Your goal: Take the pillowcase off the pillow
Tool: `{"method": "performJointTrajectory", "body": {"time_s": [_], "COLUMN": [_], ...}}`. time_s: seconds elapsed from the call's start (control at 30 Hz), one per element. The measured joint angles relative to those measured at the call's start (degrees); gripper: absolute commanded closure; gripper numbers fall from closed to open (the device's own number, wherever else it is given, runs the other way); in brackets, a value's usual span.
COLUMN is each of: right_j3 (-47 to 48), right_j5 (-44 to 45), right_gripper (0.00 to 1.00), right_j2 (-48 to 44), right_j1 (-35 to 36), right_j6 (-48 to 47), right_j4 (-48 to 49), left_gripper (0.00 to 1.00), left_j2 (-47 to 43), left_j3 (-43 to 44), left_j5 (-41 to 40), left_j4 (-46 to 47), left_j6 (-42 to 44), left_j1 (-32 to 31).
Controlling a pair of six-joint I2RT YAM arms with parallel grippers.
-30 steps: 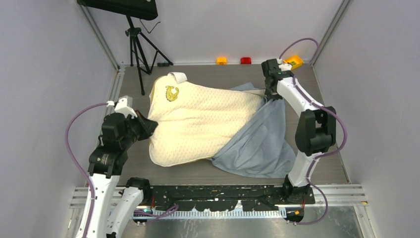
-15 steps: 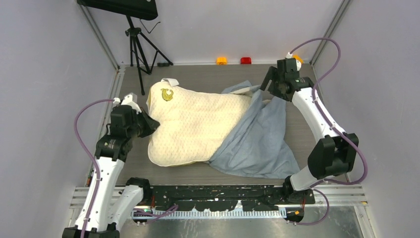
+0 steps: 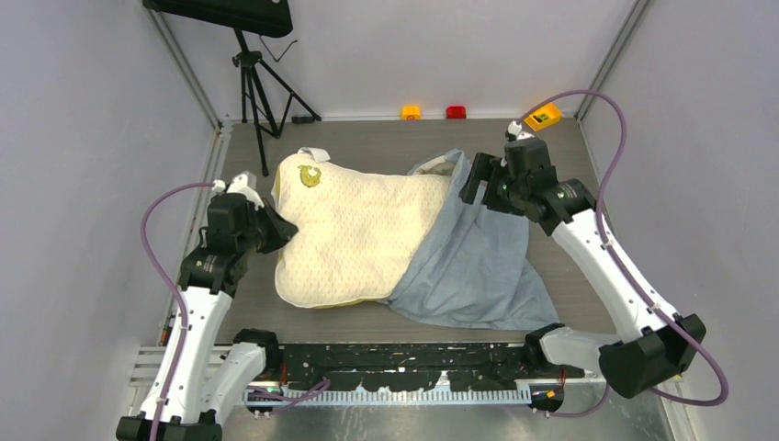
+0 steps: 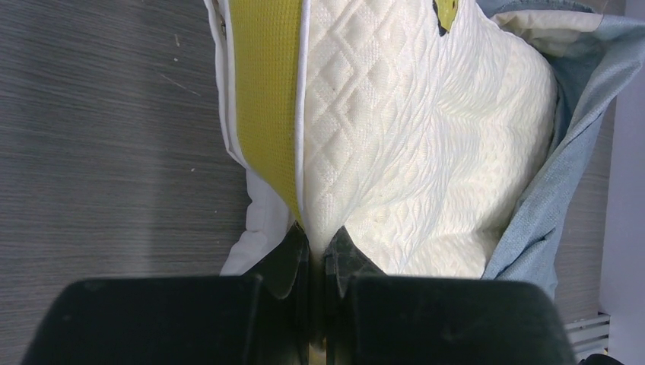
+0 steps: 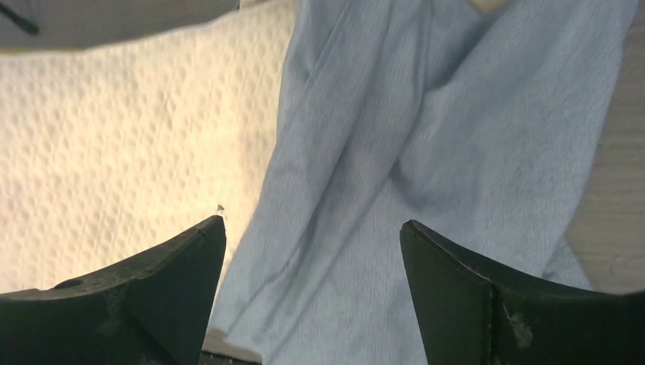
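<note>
Two pincers: our left pincer (image 4: 317,245) clamps the seam of the pillow (image 3: 354,230) near the left edge of the counter (image 3: 386,140); our right pincer (image 5: 313,225) gapes over the pillowcase (image 3: 478,268).

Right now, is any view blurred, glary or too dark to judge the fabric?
Top external: evenly lit, sharp, no glare on the pillow. Left wrist: quilting crisp; the left tool is a dark block. Right wrist: pillowcase weave slightly soft, right tool in shadow.

A cream pillow (image 3: 354,234) is showing off a dotted, diamond-quilted pattern, a yellow edge band (image 4: 266,91) and a yellow-green emblem (image 3: 310,175), while the pillowcase (image 3: 473,266) is appearing plain grey-blue and the table (image 4: 99,114) is displaying dark grey-brown wood grain.
</note>
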Motion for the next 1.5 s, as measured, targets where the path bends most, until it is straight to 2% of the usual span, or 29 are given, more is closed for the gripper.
{"method": "performJointTrajectory", "body": {"time_s": [0.37, 0.57, 0.67, 0.87, 1.0, 1.1, 1.17, 1.2, 1.27, 1.3, 1.37, 1.5], "right_j3": [-9.29, -12.07, -13.97, -15.45, -14.93, -12.90, -11.78, -11.50, -11.45, -11.45, -11.45, -12.31], "right_j5": [-0.81, 0.85, 1.73, 6.88, 12.33, 16.22, 18.27, 19.17, 20.61, 21.20, 23.28, 28.44], "right_gripper": [0.11, 0.10, 0.10, 0.10, 0.10, 0.15, 0.21, 0.27, 0.51, 0.66, 0.81, 0.90], "right_j2": [-12.04, -13.90, -14.08, -10.54, -3.45, 2.32, 5.51, 6.82, 8.96, 9.73, 11.06, 9.97], "right_j1": [10.67, 13.18, 17.64, 26.60, 31.78, 34.56, 35.63, 35.89, 36.11, 36.11, 36.11, 36.13], "right_j6": [5.14, 10.88, 15.19, 22.21, 25.24, 26.49, 27.10, 27.30, 27.58, 27.61, 28.26, 29.29], "right_j4": [-6.38, -8.15, -8.41, -7.56, -5.75, -4.48, -3.04, -2.27, -1.44, -1.46, -2.14, -4.96], "left_gripper": [1.00, 1.00, 1.00, 1.00, 1.00, 1.00, 1.00, 1.00, 1.00, 1.00, 1.00, 1.00], "left_j2": [0.11, 0.11, 0.11, 0.11, 0.11, 0.11, 0.11, 0.11, 0.11, 0.11, 0.15, 1.29], "left_j3": [0.00, 0.00, 0.00, 0.00, 0.00, 0.00, 0.00, 0.00, 0.00, 0.00, 0.02, 0.26], "left_j5": [0.00, 0.00, 0.02, 0.07, 0.09, 0.09, 0.09, 0.09, 0.04, 0.02, -0.09, -1.33], "left_j4": [0.00, -0.02, -0.02, 0.00, -0.02, -0.02, -0.02, -0.02, 0.00, -0.02, -0.02, -0.20], "left_j6": [0.00, 0.00, 0.00, -0.04, -0.02, -0.02, -0.02, -0.04, -0.02, 0.00, 0.09, 0.74], "left_j1": [0.02, 0.02, 0.02, 0.02, 0.02, 0.02, 0.02, 0.02, 0.02, 0.02, 0.02, 0.02]}}
